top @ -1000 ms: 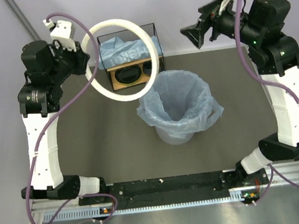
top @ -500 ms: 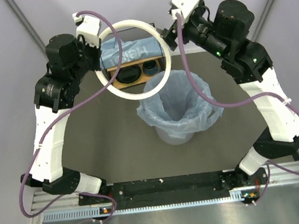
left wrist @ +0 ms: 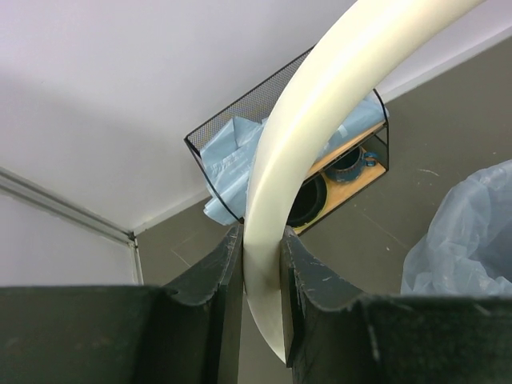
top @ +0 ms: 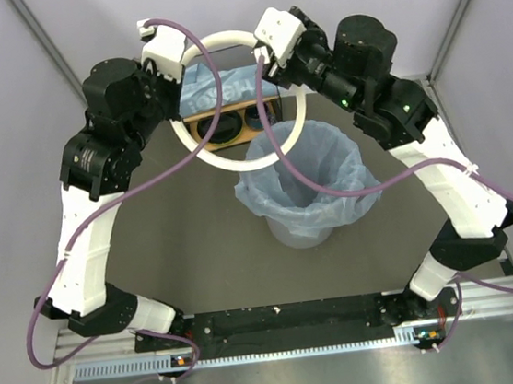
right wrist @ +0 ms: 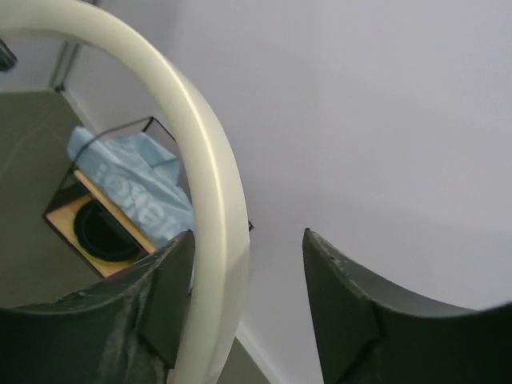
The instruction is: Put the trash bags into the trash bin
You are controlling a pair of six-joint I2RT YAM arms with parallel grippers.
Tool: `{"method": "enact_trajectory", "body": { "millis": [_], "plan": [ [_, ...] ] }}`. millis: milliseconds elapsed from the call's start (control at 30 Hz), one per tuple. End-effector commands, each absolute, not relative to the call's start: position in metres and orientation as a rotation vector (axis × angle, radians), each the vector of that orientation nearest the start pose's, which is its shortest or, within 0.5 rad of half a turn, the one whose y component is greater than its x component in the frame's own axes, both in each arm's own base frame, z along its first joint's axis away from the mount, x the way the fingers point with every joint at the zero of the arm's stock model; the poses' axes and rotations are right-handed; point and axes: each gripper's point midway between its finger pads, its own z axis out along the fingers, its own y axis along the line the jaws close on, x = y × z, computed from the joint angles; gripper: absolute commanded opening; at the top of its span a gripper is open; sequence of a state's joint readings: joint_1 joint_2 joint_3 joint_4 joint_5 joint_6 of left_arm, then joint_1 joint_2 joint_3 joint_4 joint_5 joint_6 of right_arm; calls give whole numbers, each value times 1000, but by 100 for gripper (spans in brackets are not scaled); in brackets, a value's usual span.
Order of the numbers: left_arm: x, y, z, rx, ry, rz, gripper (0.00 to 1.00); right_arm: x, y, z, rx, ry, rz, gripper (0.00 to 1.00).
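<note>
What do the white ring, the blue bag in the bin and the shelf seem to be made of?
White ring: probably smooth plastic, soft sheen, uniform cream-white.
Blue bag: thin plastic film, translucent and crinkled.
Shelf: black wire mesh, apparently metal, with a wood-coloured board.

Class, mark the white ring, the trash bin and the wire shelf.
white ring [left wrist: 280, 160], left wrist view, middle stretch of its arc.
trash bin [top: 306, 235], top external view, bare lower wall.
wire shelf [left wrist: 240, 110], left wrist view, black mesh panel.
</note>
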State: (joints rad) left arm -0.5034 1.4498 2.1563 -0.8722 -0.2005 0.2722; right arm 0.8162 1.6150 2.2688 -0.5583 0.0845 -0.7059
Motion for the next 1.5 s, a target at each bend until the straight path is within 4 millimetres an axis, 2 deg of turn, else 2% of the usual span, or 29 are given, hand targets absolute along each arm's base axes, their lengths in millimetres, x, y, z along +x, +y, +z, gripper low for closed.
{"method": "enact_trajectory", "body": {
  "millis": [0, 33, 67, 133, 167, 267, 300, 367, 400, 433, 467, 500, 533, 567, 600, 667, 733, 767, 800, 867, 900, 933, 1000, 1033, 1100, 1300, 1333, 1467],
  "plan": [
    [339, -138, 535, 483, 1548, 8, 0, 344, 280, 568, -932, 1122, -106, 49],
    [338, -140, 535, 487, 1545, 6, 0, 345, 280, 567, -929, 1127, -111, 42],
    [337, -143, 534, 499, 1543, 0, 0, 345, 279, 568, -928, 1126, -118, 27],
    [335, -148, 536, 516, 1533, -17, 0, 346, 276, 569, -922, 1126, -130, 7],
    [334, -152, 536, 523, 1531, -31, 3, 346, 275, 569, -916, 1132, -139, 0],
    [327, -161, 542, 543, 1499, -101, 32, 346, 266, 571, -894, 1146, -166, 0],
    [326, -164, 547, 536, 1480, -126, 52, 348, 263, 569, -890, 1155, -176, 0],
    [320, -167, 559, 489, 1454, -221, 76, 355, 245, 560, -875, 1202, -196, 0],
    [317, -169, 567, 480, 1433, -271, 89, 358, 240, 555, -854, 1239, -175, 0],
    [303, -178, 588, 528, 1351, -385, 96, 366, 222, 552, -824, 1282, -187, 0],
    [295, -183, 599, 525, 1317, -472, 99, 368, 218, 536, -852, 1345, -163, 0],
    [288, -186, 608, 534, 1277, -519, 99, 369, 213, 528, -822, 1401, -118, 0],
    [280, -183, 630, 528, 1189, -547, 99, 372, 197, 531, -786, 1427, -121, 0],
    [273, -186, 636, 524, 1166, -607, 99, 369, 193, 520, -805, 1477, -97, 0],
    [271, -185, 642, 514, 1143, -625, 99, 366, 188, 520, -770, 1502, -47, 0],
    [279, -174, 648, 456, 1136, -621, 99, 360, 180, 513, -754, 1549, 2, 0],
    [294, -167, 636, 419, 1184, -593, 99, 344, 174, 499, -735, 1635, 94, 0],
    [306, -166, 618, 400, 1248, -587, 99, 338, 172, 495, -730, 1662, 147, 0],
    [313, -163, 607, 381, 1283, -578, 99, 326, 170, 481, -715, 1739, 212, 0],
    [317, -162, 591, 378, 1324, -582, 99, 314, 168, 465, -717, 1812, 274, 0],
    [324, -168, 570, 400, 1369, -597, 99, 308, 166, 451, -719, 1866, 294, 0],
    [319, -169, 567, 413, 1366, -602, 99, 303, 165, 441, -726, 1904, 308, 0],
    [323, -176, 539, 450, 1423, -627, 99, 300, 166, 419, -730, 1972, 344, 0],
    [323, -177, 532, 460, 1438, -627, 99, 298, 166, 414, -737, 1980, 349, 0],
    [324, -180, 511, 478, 1499, -643, 99, 302, 165, 399, -745, 2023, 345, 0],
    [306, -206, 475, 637, 1568, -803, 99, 317, 167, 367, -797, 2063, 343, 0],
    [306, -209, 465, 641, 1599, -827, 99, 321, 165, 364, -786, 2065, 344, 0],
    [305, -214, 448, 645, 1648, -866, 99, 333, 168, 352, -811, 2057, 378, 0]
  ]
}}
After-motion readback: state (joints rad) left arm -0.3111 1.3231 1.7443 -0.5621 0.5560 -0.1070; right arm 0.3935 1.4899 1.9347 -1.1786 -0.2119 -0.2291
